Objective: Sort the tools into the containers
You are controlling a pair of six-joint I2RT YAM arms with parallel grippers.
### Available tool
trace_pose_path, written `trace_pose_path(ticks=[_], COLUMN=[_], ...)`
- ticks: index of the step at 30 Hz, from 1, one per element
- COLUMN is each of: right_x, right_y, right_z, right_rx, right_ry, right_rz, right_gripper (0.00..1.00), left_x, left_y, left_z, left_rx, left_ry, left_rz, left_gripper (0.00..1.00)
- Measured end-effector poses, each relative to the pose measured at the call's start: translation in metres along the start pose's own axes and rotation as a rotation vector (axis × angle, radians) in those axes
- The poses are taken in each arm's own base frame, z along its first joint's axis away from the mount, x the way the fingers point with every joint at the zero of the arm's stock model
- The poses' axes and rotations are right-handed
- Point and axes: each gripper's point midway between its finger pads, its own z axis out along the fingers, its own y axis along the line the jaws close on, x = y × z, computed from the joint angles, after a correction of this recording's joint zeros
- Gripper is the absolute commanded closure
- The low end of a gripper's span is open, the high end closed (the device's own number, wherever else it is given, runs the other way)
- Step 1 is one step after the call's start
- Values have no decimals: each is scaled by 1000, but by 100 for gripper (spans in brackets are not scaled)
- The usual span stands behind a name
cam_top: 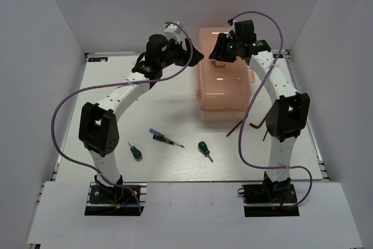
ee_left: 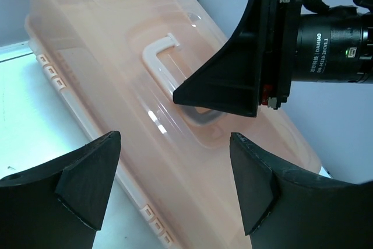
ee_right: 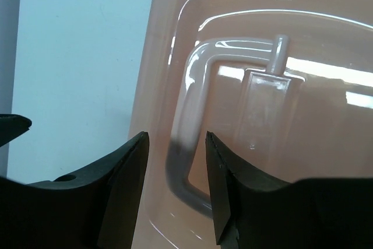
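4 screwdrivers (cam_top: pixel 204 148), 3 hex keys (cam_top: pixel 236 128), 1 toolbox (cam_top: pixel 224 88)

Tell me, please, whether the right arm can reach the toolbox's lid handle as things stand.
Probably yes: the right gripper hangs open just over the lid handle, whose bar shows between its fingers, nothing intervening.

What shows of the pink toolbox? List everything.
The toolbox is a peach-pink translucent plastic case, rectangular with rounded corners, closed, lying flat on the white table toward the far right. A pale U-shaped handle lies folded in a recess on top; small tabs line one long edge. The right claw straddles the handle, open; contact is unclear. The left claw hangs open at its left side.
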Motion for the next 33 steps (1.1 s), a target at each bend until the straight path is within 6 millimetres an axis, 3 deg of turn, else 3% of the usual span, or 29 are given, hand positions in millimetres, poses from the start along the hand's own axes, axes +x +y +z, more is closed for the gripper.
trace_pose_path(ticks=[10, 15, 20, 33], right_x=[2, 2, 2, -6], right_y=[-1, 3, 2, 7], right_z=[3, 6, 8, 1], right_rx=[6, -72, -132, -267], right_ry=[7, 29, 49, 66], right_rz=[-3, 47, 110, 246], right_gripper=[50, 65, 73, 75], left_x=[5, 6, 4, 30], left_y=[-10, -25, -33, -21], left_z=[0, 1, 9, 28], left_rx=[65, 163, 230, 241], left_ry=[19, 26, 29, 93], left_rz=[6, 20, 32, -2], left_gripper=[15, 15, 15, 15])
